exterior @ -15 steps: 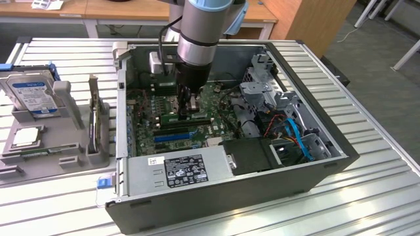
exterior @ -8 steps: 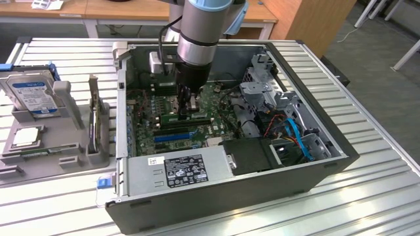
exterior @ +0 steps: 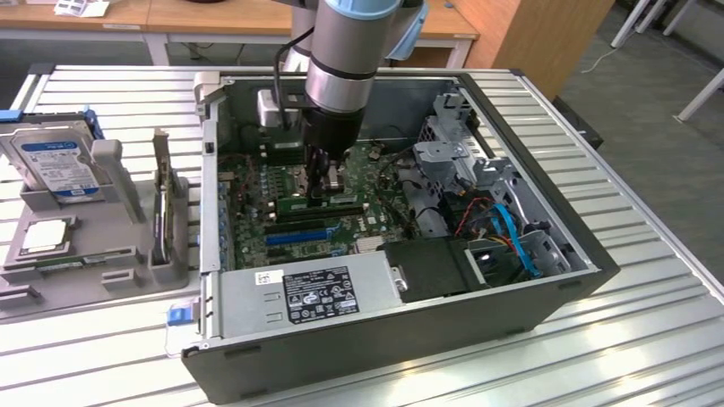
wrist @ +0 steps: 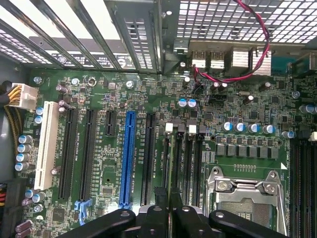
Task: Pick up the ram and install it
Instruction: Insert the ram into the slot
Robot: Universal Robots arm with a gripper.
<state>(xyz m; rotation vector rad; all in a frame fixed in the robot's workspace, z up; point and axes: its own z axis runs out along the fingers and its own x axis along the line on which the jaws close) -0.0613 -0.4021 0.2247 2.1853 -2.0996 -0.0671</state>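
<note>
Inside the open computer case (exterior: 565,280), my gripper (exterior: 331,193) reaches straight down onto the green motherboard (exterior: 254,191). The ram (exterior: 297,206) is a narrow green stick lying along the memory slots directly under the fingertips. In the wrist view the black fingers (wrist: 193,220) stand close together, and my gripper (wrist: 166,218) is shut on the ram's thin dark top edge (wrist: 162,194). That edge lines up with the black memory slots (wrist: 190,158) beside the processor socket (wrist: 242,198). Whether the stick is fully seated in its slot cannot be told.
A grey parts tray (exterior: 68,288) at the exterior view's left holds a silver hard drive (exterior: 57,161) and an upright expansion card (exterior: 164,195). The power supply (exterior: 311,292) and drive cage (exterior: 453,161) stand close around the arm. A blue slot (wrist: 129,158) runs alongside the memory slots.
</note>
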